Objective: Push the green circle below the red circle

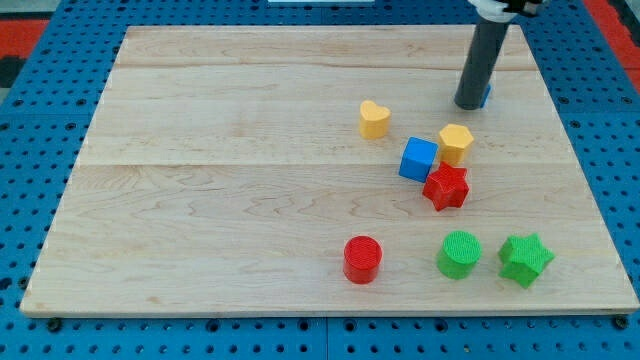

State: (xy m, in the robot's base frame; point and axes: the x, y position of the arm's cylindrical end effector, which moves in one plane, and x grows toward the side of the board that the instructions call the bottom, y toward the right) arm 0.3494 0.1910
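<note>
The green circle (pixel 459 253) lies near the view's bottom right, on the wooden board (pixel 220 200). The red circle (pixel 362 259) lies to its left, about level with it and apart from it. My tip (pixel 468 104) is at the view's upper right, far above both circles, and touches a blue block (pixel 486 95) that it mostly hides. The tip is above and right of the yellow hexagon (pixel 455 143).
A green star (pixel 525 259) sits just right of the green circle. A red star (pixel 446 187), a blue cube (pixel 418 159) and the yellow hexagon cluster above the green circle. A yellow heart (pixel 374 118) lies to their upper left.
</note>
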